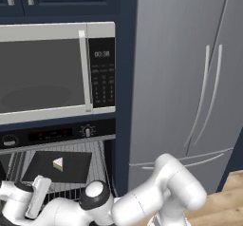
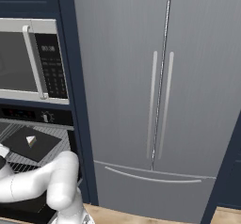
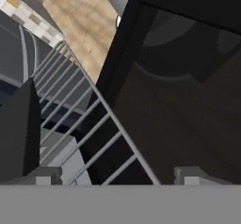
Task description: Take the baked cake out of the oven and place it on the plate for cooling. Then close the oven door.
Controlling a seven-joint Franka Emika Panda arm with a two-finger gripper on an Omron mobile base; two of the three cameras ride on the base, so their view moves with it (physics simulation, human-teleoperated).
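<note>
Navy cabinets frame a steel fridge (image 1: 190, 78) on the right and a microwave (image 1: 47, 73) at upper left. Below it the oven (image 1: 57, 135) stands open at lower left; its door is cut off by the frame edge. On the wire rack (image 1: 97, 158) lies a dark tray (image 1: 57, 166) bearing a small cake (image 1: 58, 164) wedge, partly hidden by the arm. Fingers (image 3: 117, 176) gape wide, holding nothing, over the rack.

- From behind the arm's left, we face the microwave (image 1: 45, 73) and open oven (image 1: 57, 139), fridge (image 1: 190, 78) rightward.
- From its right, we share these, fridge central.
- At the hand, we look closely down onto the oven rack (image 3: 89, 124).
</note>
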